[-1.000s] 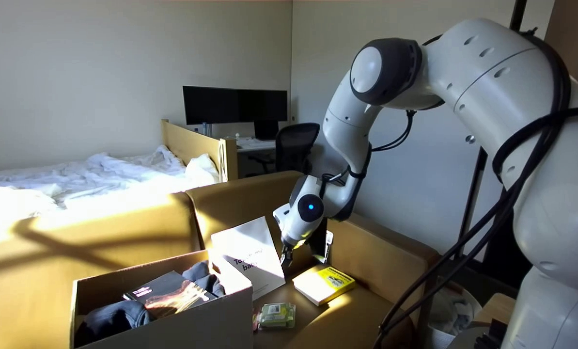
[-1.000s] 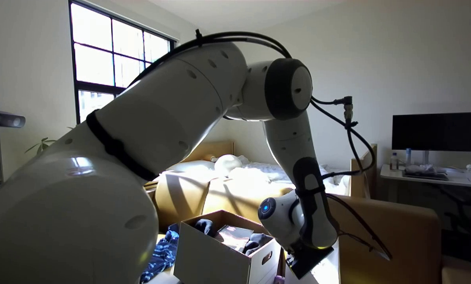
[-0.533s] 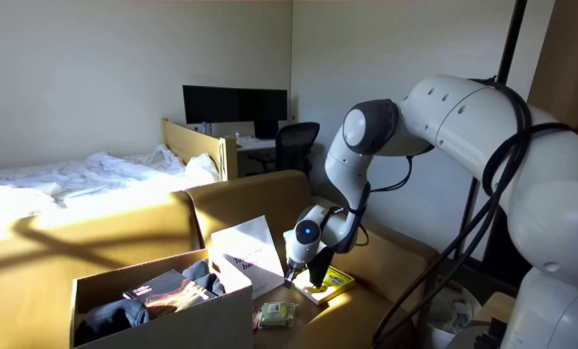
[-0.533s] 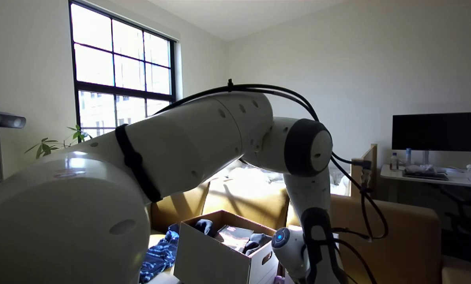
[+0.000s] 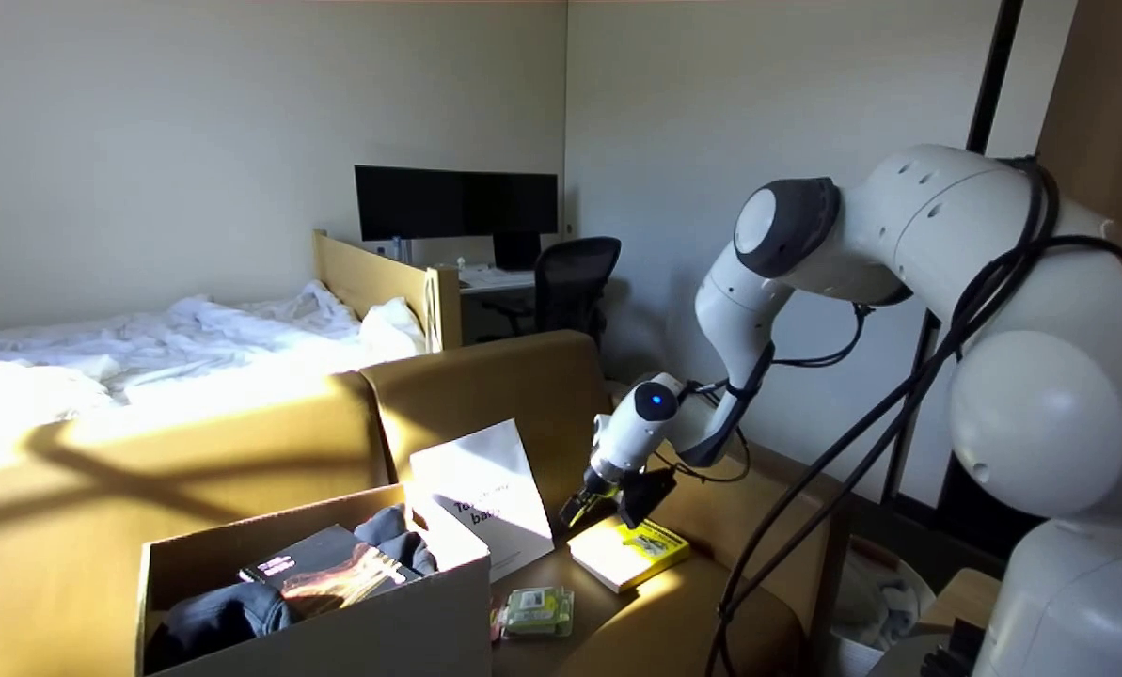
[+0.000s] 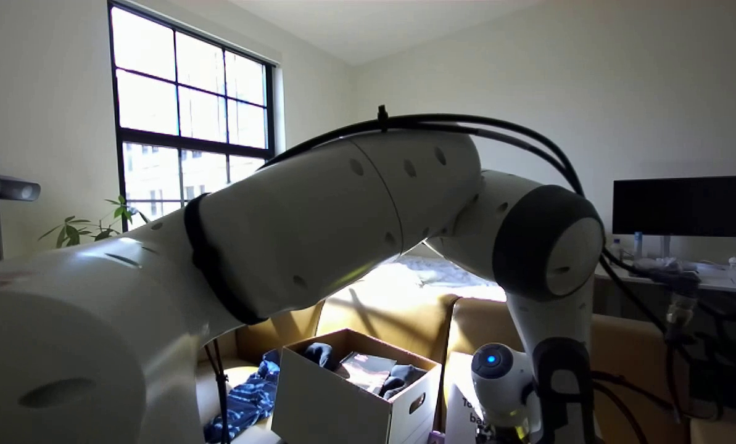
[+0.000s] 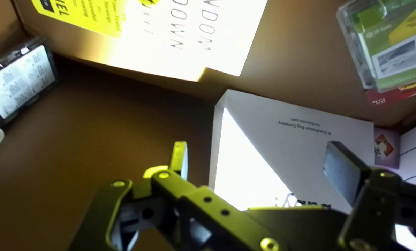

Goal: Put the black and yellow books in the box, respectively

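Observation:
The yellow book (image 5: 628, 555) lies flat on the sofa seat in an exterior view. In the wrist view the yellow book (image 7: 194, 38) is at the top, partly in glaring sunlight and cut off by the frame. The black book (image 5: 330, 567) lies inside the box (image 5: 363, 630) on dark cloth. The black book (image 6: 366, 370) in the box (image 6: 337, 398) also shows in an exterior view. My gripper (image 7: 260, 165) is open and empty, with the white package between its fingers in the picture. In an exterior view the gripper (image 5: 608, 508) hovers close to the yellow book's far side.
A white package (image 5: 485, 498) leans against the sofa back beside the box. A green package (image 5: 534, 611) lies between box and yellow book. A dark labelled package (image 7: 23, 80) is at the wrist view's left. Blue cloth (image 6: 250, 394) lies beside the box.
The arm first came down toward the sofa seat. Then the gripper moved away from the box and rose slightly. The books and the box have not moved.

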You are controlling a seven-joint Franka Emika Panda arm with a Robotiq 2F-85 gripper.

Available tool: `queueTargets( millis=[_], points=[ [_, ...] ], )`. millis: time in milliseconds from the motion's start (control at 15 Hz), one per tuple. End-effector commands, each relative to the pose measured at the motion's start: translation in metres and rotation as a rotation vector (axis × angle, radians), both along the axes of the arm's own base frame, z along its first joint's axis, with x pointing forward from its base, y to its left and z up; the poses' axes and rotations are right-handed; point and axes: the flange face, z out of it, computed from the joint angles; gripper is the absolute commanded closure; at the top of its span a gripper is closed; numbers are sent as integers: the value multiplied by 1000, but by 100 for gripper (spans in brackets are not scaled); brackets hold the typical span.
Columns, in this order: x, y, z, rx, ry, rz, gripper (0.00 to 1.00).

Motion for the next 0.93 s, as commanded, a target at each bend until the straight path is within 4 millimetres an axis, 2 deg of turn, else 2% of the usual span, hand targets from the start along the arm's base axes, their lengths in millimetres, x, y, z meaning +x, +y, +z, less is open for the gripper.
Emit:
queueTargets(
  millis=[0, 133, 267, 400, 467, 533, 667, 867],
  points=[
    [-30, -49, -4, 164, -6, -105, 0],
    [-44, -60, -21, 238, -14, -164, 0],
    [-59, -53, -49, 319, -11, -221, 0],
    [-73, -35, -73, 416, -14, -261, 0],
    [-77, -15, -73, 464, -27, -274, 0],
    [-88, -2, -45, 502, -17, -277, 0],
    [-90, 18, -24, 598, -35, -322, 0],
    [-80, 27, 24, 707, -88, -359, 0]
  ],
)
